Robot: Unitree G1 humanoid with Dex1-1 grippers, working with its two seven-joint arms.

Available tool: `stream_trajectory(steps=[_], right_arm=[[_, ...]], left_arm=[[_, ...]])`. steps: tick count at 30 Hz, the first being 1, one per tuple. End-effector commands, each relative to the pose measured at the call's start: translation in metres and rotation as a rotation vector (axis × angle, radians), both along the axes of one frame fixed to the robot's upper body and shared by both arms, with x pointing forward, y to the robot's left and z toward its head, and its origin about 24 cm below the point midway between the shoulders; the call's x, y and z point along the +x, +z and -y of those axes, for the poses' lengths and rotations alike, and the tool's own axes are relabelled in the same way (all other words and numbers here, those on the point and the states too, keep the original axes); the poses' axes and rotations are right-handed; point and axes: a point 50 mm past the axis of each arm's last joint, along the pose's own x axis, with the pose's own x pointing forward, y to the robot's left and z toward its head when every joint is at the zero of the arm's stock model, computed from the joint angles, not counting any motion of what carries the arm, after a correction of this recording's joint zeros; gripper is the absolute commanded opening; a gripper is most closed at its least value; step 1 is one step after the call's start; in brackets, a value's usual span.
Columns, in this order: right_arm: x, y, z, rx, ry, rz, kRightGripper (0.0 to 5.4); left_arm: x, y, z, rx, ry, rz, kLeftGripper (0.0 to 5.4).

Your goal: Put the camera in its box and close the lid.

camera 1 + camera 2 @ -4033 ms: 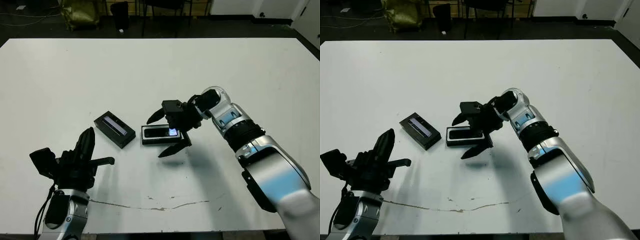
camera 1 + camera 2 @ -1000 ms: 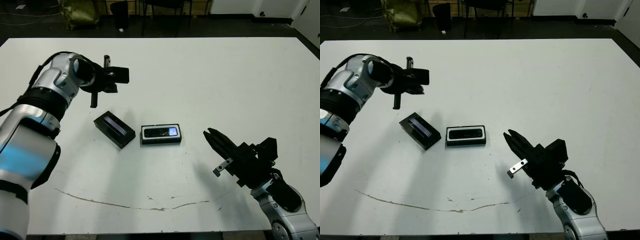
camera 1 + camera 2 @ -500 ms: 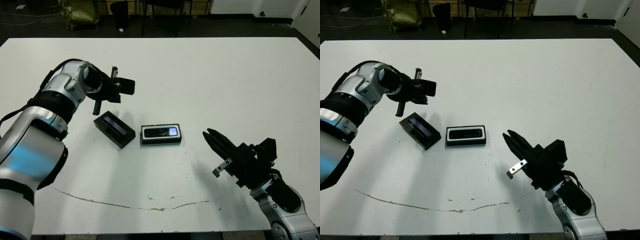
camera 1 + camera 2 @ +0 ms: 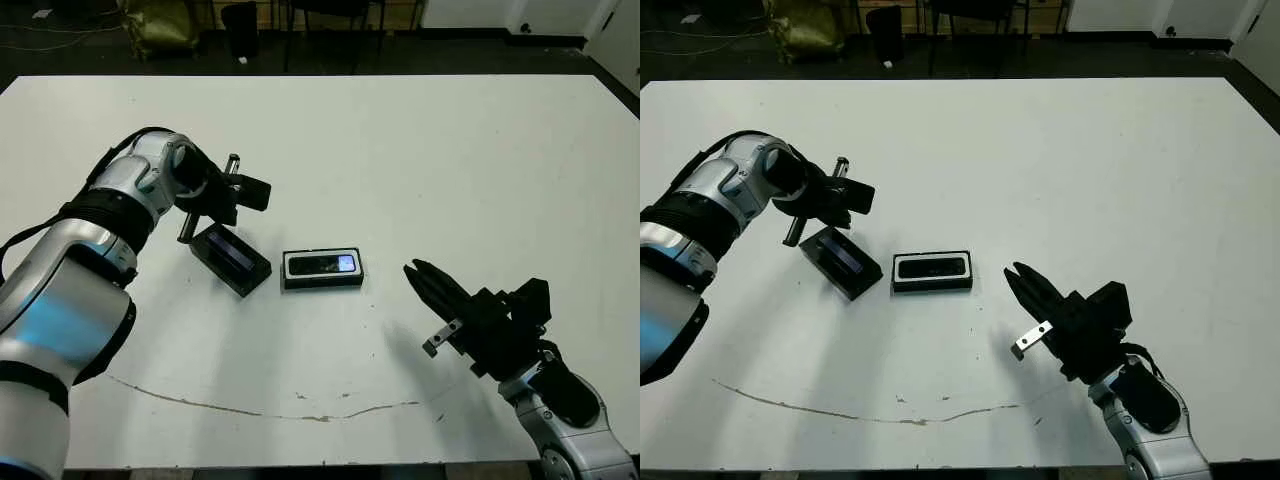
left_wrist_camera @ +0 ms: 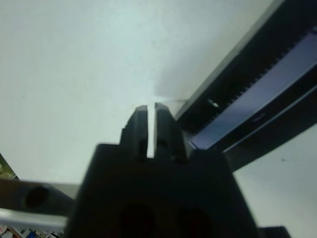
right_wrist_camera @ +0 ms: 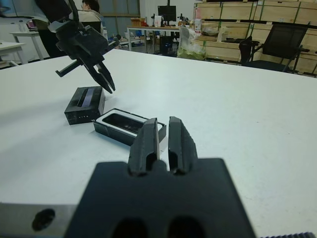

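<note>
The camera (image 4: 322, 264), a slim black bar with a small shiny bluish window near its right end, lies flat inside the box (image 4: 322, 283), a shallow black tray whose white lining shows as a thin pale border all round the bar. The box sits near the middle of the white worktop (image 4: 420, 150), uncovered. The lid (image 4: 231, 259), a black rectangular cover with a long pale bluish-grey stripe along its top, lies flat just to the left of the box, turned at an angle to it; whether the two touch at the near corner cannot be told from the head views.

The left gripper (image 4: 208, 208) is at the far end of the lid. In the left wrist view its two fingers (image 5: 140, 124) stand pressed together with only a hairline gap and nothing between them; they appear to be just off the lid's edge, though that view is blurred and contact cannot be confirmed.

The right gripper (image 4: 1021, 292) hangs above bare worktop, well apart from the box on its right-hand side. Its fingers (image 6: 147, 139) are drawn close together, empty.

The lid is cut off by the frame edge in the left wrist view. The camera's window is hard to make out in the right wrist view.
</note>
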Motion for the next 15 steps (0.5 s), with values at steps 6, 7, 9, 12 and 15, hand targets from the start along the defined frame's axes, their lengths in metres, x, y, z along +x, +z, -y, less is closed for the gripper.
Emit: stream_trajectory(steps=[6,7,9,12,15], right_arm=[[-0.002,-0.004,0.004,0.005,-0.016,-0.030,0.01],[-0.002,-0.004,0.004,0.006,-0.014,-0.027,0.01],[-0.002,-0.004,0.004,0.011,-0.015,-0.032,0.01],[-0.003,-0.003,0.003,0.014,-0.019,-0.039,0.01],[-0.003,-0.003,0.003,0.019,-0.015,-0.040,0.01]], left_arm=[[-0.007,-0.017,-0.013,0.050,0.019,-0.048,0.00],[-0.007,-0.018,-0.014,0.053,0.018,-0.052,0.00],[-0.008,-0.018,-0.015,0.061,0.017,-0.056,0.00],[-0.009,-0.018,-0.017,0.068,0.025,-0.062,0.00],[-0.009,-0.018,-0.019,0.072,0.037,-0.072,0.00]])
